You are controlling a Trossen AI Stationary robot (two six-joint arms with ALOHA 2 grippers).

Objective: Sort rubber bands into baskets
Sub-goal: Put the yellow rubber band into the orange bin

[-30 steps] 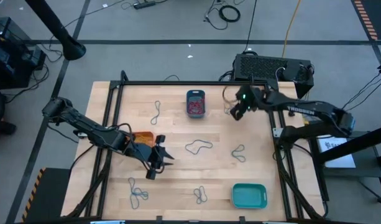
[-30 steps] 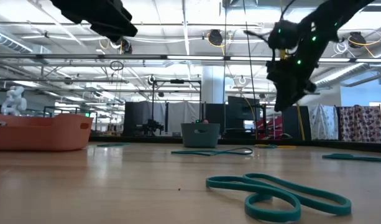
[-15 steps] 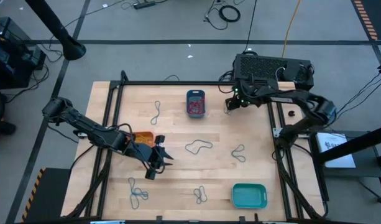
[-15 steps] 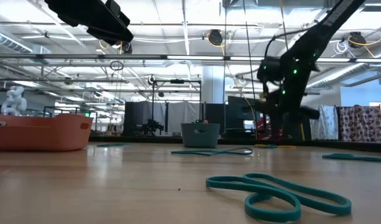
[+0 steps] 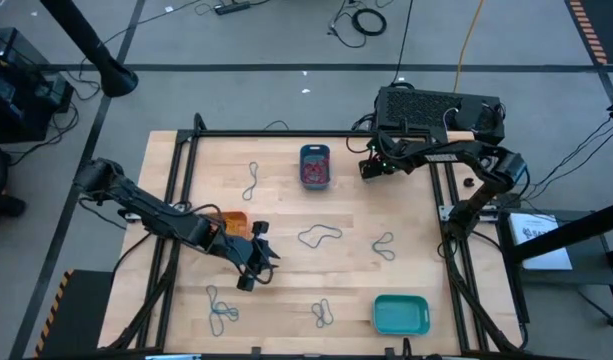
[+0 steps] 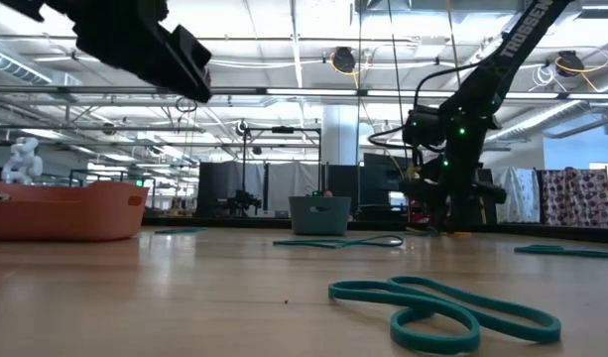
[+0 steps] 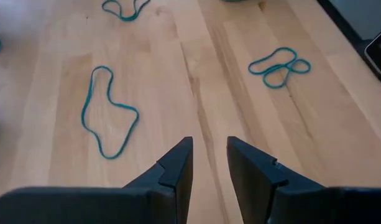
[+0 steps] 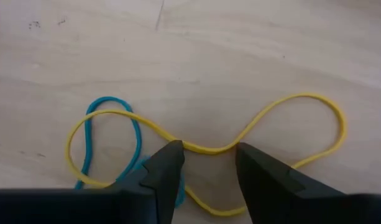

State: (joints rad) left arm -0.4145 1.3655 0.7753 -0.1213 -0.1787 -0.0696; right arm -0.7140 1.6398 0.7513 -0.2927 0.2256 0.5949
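Observation:
My right gripper (image 8: 209, 163) is open, low over the table's far right part (image 5: 370, 168). Its fingertips stand on either side of the narrow middle of a yellow rubber band (image 8: 283, 106), which lies flat and crosses a teal band (image 8: 109, 102). My left gripper (image 7: 209, 158) is open and holds nothing, above bare wood near the orange basket (image 5: 229, 218); a teal band (image 7: 109, 112) lies ahead of it. The dark blue basket (image 5: 314, 165) holds red bands. The turquoise basket (image 5: 400, 314) stands at the near right.
Loose teal bands lie flat on the wood: one at the far left (image 5: 253, 182), one in the middle (image 5: 319, 236), one right of the middle (image 5: 384, 245), two near the front edge (image 5: 221, 310) (image 5: 323, 314). A black box (image 5: 436, 108) stands behind the table's far right corner.
My right gripper has come down close to the table top, shifted a little toward the far left and rolled about its own axis, staying open. My left gripper has sunk slightly, with no change in its fingers. No band has moved.

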